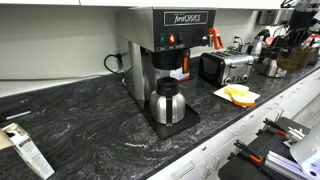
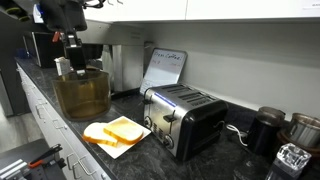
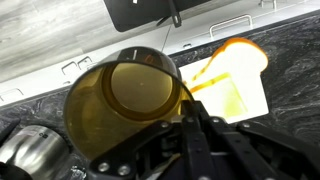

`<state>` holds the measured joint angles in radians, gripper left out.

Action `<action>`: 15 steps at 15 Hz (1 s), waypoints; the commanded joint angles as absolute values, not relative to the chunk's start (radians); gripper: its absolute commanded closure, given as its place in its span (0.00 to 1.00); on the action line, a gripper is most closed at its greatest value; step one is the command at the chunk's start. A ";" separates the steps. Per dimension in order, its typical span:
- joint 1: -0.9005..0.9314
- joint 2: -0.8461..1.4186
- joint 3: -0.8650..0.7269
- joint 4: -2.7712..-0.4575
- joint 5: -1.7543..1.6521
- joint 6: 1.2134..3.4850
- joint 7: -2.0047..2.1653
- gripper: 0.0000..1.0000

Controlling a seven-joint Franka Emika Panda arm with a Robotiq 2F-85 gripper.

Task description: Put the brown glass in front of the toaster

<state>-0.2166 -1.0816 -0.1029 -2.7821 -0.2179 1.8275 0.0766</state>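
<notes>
Brown glass held up, away from the toaster

The toaster (image 2: 185, 118) waits. The brown glass (image 2: 82, 95) is well apart from it, beyond the yellow slices (image 2: 118, 130). The gripper (image 2: 76, 67) has closed on its rim from above, probably to keep it upright.

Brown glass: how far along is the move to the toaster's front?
Done: the gripper has the brown glass by its rim. In hand: the transfer; the glass is off the counter. Left: the glass is to the side of the toaster, beyond the yellow slices, not at the chrome front. Move it there, set down, release.
</notes>
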 commanded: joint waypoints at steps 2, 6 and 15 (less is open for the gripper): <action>-0.256 -1.075 -0.125 -2.780 -0.240 1.827 0.088 0.95; -0.275 -1.068 -0.129 -2.780 -0.244 1.833 0.103 0.95; -0.349 -0.978 -0.192 -2.758 -0.258 1.928 0.175 0.99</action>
